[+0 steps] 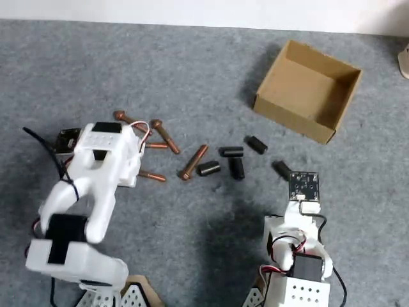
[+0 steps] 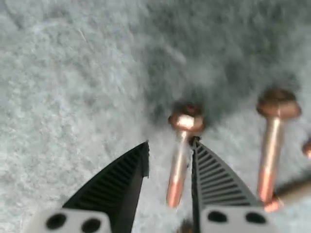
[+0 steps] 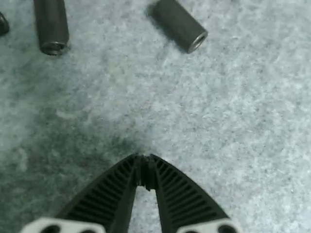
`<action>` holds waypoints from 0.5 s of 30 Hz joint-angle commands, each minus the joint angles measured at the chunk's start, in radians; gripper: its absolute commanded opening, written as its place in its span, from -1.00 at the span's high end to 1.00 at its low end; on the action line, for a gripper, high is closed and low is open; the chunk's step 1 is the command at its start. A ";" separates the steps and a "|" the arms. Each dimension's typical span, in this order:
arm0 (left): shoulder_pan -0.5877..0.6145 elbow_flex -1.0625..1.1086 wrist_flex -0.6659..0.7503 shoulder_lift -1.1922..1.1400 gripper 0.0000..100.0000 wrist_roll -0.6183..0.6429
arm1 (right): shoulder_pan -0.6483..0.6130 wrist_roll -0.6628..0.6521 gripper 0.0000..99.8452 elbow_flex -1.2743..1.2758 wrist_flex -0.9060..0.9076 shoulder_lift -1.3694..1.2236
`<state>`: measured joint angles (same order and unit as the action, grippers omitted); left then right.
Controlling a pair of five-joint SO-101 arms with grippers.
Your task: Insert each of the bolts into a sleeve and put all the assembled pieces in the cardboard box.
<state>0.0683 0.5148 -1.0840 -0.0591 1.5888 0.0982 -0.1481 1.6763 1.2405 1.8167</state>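
Note:
Several copper bolts (image 1: 193, 161) lie on the grey carpet left of centre, with several black sleeves (image 1: 231, 152) to their right. The cardboard box (image 1: 259, 101) stands open at the back right. My left arm (image 1: 102, 160) hangs over the leftmost bolts. Its gripper (image 2: 170, 148) is open and straddles one bolt (image 2: 179, 162), which lies on the carpet close to one finger (image 2: 214, 179). A second bolt (image 2: 273, 141) lies beside it. My right gripper (image 3: 145, 164) is shut on nothing, low over bare carpet, short of two sleeves (image 3: 180, 24) (image 3: 51, 26).
The right arm (image 1: 297, 256) sits at the front right, its wrist camera (image 1: 303, 185) next to the nearest sleeve (image 1: 282, 169). A pale wall edge runs along the back. Open carpet lies between the two arms.

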 commanded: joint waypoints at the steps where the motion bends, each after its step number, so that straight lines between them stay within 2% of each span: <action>1: 0.042 -0.087 0.008 -0.048 0.71 0.002 | -0.004 -0.002 0.99 0.113 -0.001 0.012; 15: 0.064 -0.159 0.008 -0.170 0.72 0.002 | -0.004 -0.003 0.99 0.113 -0.001 0.012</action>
<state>0.1174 0.3920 -1.0871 -0.2263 1.5904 0.0982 -0.1481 1.6763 1.2405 1.8167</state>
